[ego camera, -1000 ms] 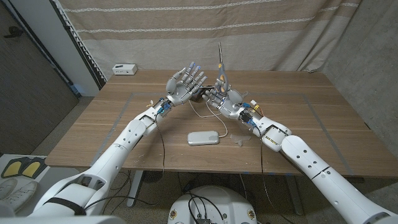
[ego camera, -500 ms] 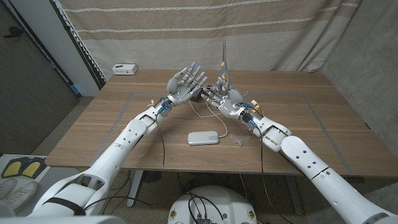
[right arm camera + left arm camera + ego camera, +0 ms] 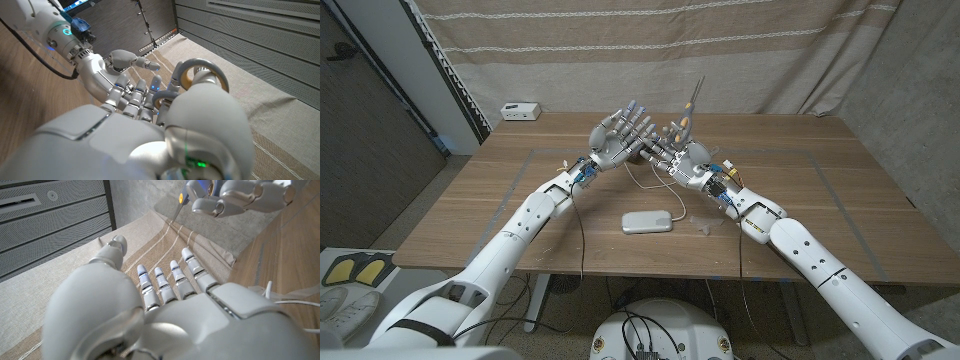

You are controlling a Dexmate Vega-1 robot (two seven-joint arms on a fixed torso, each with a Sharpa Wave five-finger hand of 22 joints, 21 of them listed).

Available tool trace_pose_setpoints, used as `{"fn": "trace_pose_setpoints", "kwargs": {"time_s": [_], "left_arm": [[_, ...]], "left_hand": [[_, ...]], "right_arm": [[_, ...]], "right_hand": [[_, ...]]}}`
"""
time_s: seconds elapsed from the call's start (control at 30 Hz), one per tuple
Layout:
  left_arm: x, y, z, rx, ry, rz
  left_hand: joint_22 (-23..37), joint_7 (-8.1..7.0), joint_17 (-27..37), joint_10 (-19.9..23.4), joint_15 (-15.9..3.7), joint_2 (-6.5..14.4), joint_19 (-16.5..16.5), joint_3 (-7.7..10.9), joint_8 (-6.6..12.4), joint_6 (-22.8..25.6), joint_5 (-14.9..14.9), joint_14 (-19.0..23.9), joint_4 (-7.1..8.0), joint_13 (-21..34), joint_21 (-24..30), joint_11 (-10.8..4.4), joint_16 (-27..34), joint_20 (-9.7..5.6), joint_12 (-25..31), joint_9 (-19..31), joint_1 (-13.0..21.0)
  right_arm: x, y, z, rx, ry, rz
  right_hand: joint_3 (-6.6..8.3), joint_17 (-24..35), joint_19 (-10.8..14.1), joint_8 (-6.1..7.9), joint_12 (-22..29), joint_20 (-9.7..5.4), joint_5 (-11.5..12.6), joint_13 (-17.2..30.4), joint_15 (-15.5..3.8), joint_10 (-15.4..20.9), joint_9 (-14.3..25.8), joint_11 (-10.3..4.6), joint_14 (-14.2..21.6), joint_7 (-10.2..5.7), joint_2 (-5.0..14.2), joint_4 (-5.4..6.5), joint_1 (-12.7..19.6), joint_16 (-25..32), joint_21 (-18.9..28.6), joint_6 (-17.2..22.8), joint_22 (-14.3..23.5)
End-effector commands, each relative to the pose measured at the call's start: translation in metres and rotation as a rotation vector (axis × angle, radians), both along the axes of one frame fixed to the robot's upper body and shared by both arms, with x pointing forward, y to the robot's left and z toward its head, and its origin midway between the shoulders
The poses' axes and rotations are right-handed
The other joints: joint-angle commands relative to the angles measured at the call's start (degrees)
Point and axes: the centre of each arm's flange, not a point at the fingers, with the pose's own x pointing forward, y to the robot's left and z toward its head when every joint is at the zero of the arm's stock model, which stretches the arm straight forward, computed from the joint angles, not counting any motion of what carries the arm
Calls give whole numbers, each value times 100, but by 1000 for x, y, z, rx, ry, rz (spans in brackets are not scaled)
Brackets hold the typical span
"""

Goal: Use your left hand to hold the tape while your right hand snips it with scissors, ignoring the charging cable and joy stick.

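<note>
My left hand (image 3: 620,134) is raised above the table's far middle, fingers spread and pointing up, with nothing in it. Its palm (image 3: 180,310) fills the left wrist view's lower part. Close beside it, my right hand (image 3: 678,157) grips the scissors (image 3: 691,106), whose thin blades point up and lean right. The scissors' yellow-lined finger rings (image 3: 199,75) sit around my right hand's fingers, and the left hand (image 3: 117,82) shows beyond them. A small dark thing (image 3: 642,153) lies between the two hands, mostly hidden; I cannot tell whether it is the tape.
A white cable (image 3: 647,182) loops on the table just in front of the hands. A flat white device (image 3: 648,221) lies nearer the front edge, a small clear scrap (image 3: 704,228) to its right. A white box (image 3: 520,110) sits at the back left corner.
The scissors' blades have tilted from upright to leaning right. The right hand has shifted slightly toward the left hand, which keeps its raised, spread pose.
</note>
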Motion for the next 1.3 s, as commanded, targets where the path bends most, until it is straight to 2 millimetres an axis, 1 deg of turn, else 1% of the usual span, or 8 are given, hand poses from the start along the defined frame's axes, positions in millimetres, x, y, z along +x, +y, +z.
{"fn": "trace_pose_setpoints", "kwargs": {"time_s": [0.03, 0.13, 0.23, 0.4, 0.5, 0.63, 1.03, 1.3], "left_arm": [[-2, -1, -3, -1, 7, 1], [-2, -1, -4, -2, 7, 1], [-2, -2, -5, -3, 10, -2], [-3, -3, -7, -5, 16, -1], [-4, -3, -8, -5, 16, -2], [-4, -4, -9, -4, 16, -3], [-5, -5, -10, -6, 18, -6], [-6, -3, -12, -8, 21, 0]], "left_hand": [[9, 17, 9, 54, -747, 50, 38, 16, 25, 69, -11, 67, 32, -7, -4, -21, 22, 8, 34, 19, 7], [9, 20, 9, 46, -742, 52, 37, 17, 22, 69, -12, 64, 32, -9, -12, -18, 20, 12, 31, 19, 8], [9, 12, 9, 48, -743, 53, 39, 18, 23, 78, -12, 67, 32, -10, -17, -29, 20, 11, 32, 19, 9], [10, 9, 9, 61, -740, 58, 45, 19, 19, 86, -14, 69, 34, -13, -32, -20, 21, 13, 38, 18, 8], [10, 11, 9, 59, -748, 62, 45, 21, 19, 92, -14, 72, 36, -15, -41, -19, 21, 15, 36, 18, 8], [11, 18, 10, 65, -756, 71, 48, 25, 23, 114, -16, 76, 38, -17, -52, -22, 22, 14, 39, 18, 9], [13, 8, 12, 61, -754, 101, 60, 37, 15, 126, -21, 81, 45, -21, -78, -24, 23, 16, 37, 18, 12], [14, 4, 12, 60, -751, 112, 64, 43, 8, 125, -24, 83, 45, -24, -96, -24, 22, 18, 37, 18, 14]], "right_arm": [[-1, -1, 1, -6, -60, 13], [-2, -3, 3, -46, -58, -20], [-2, -4, 2, -40, -48, -26], [-4, -6, 1, -58, -50, -40], [-5, -7, 1, -72, -44, -52], [-6, -7, 1, -64, -47, -48], [-8, -8, 0, -60, -56, -38], [-9, -7, 4, -66, -96, -15]], "right_hand": [[-105, -40, -37, 4, -171, 70, 48, -112, -130, -138, 50, 47, -145, 72, -47, -5, -78, -55, -61, -54, 21], [-150, -84, 4, 31, -249, 61, 61, -200, -79, -97, 62, 85, -165, 128, -88, -6, -101, -57, -83, 0, 23], [-137, -164, 141, 284, -329, -5, 107, -383, -95, 193, 189, 44, 36, 136, -51, -65, 3, 38, -98, 418, 28], [-155, -202, 254, 400, -379, 10, 120, -493, -82, 355, 289, 47, 120, 137, -64, -82, 23, 85, -92, 498, 31], [-135, -284, 404, 685, -399, -14, 158, -711, -152, 864, 508, -44, 383, 145, -1, -117, 112, 166, -99, 720, 33], [-138, -300, 467, 804, -430, -19, 156, -816, -214, 1046, 629, -104, 502, 172, 24, -115, 117, 221, -105, 724, 34], [-167, -332, 477, 972, -502, 21, 133, -1060, -263, 1479, 777, -221, 540, 119, 43, -111, 110, 268, -173, 629, 34], [-336, -406, 354, 976, -795, 198, 105, -1221, -19, 1150, 802, -42, 302, 190, -117, -40, -91, 143, -296, 355, 32]]}}
